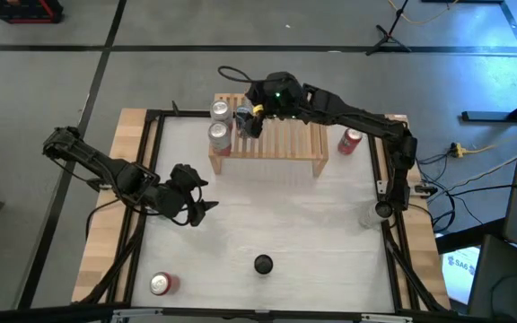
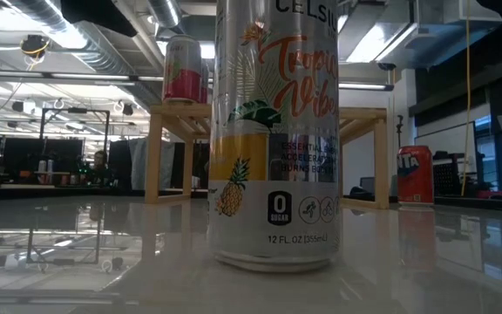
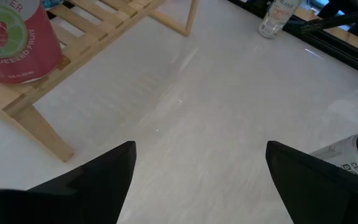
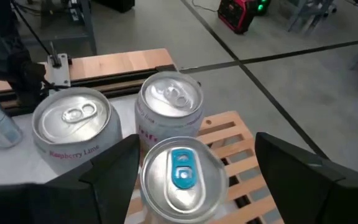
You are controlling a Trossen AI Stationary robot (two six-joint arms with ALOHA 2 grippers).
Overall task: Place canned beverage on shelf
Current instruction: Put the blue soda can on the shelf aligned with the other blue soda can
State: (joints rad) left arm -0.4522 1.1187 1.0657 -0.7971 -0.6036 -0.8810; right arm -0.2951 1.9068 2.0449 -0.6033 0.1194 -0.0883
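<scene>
The light-wood slatted shelf (image 1: 272,144) stands at the table's far middle. Two silver-topped cans (image 1: 220,111) (image 1: 219,135) stand on its left end. A third can with a blue tab (image 4: 182,171) stands beside them on the slats (image 4: 241,168). My right gripper (image 4: 196,142) is open above the shelf's far left part (image 1: 251,119), one finger on either side of the blue-tabbed can. My left gripper (image 3: 201,149) is open and empty over the table left of centre (image 1: 203,205). My right gripper comes at the blue-tabbed can from above, slanting. One finger (image 4: 114,174) lies close against the can's side (image 4: 146,186); whether it touches, I cannot tell. The other finger (image 4: 297,177) stands apart from the can.
A red can (image 1: 350,140) stands on the table right of the shelf. A tall can (image 1: 263,264) stands at the near middle, filling the low view (image 2: 273,131). Another can (image 1: 162,284) stands at the near left. A clear bottle (image 1: 371,215) stands at the right edge.
</scene>
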